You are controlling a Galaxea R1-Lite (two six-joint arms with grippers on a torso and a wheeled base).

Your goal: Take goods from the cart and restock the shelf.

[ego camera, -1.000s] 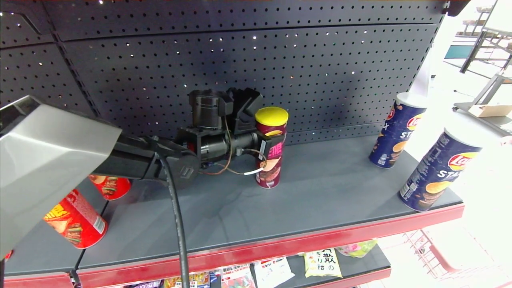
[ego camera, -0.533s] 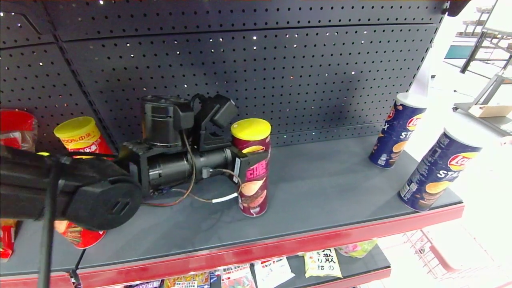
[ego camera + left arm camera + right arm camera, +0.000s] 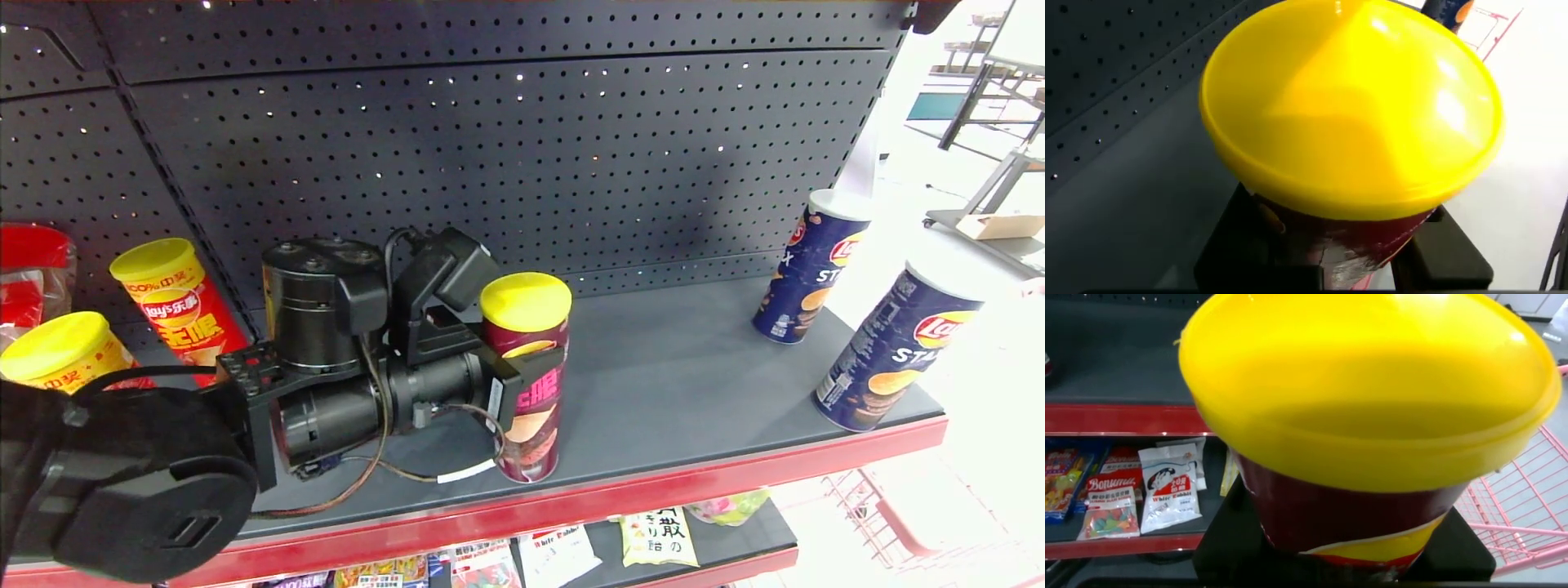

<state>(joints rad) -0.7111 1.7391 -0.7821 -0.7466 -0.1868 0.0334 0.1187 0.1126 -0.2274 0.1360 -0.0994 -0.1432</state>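
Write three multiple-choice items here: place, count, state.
1. Where is the maroon cylindrical can with the yellow plastic lid? A) grey metal shelf, front edge B) basket C) floor
2. How many dark blue white-lidded cans stand on that shelf? A) one B) two C) four
3. The left tool is: A) open B) shut on the maroon can C) holding a bag
Answers: A, it is by the red lip; B, both at the right; B, fingers clamp its sides.
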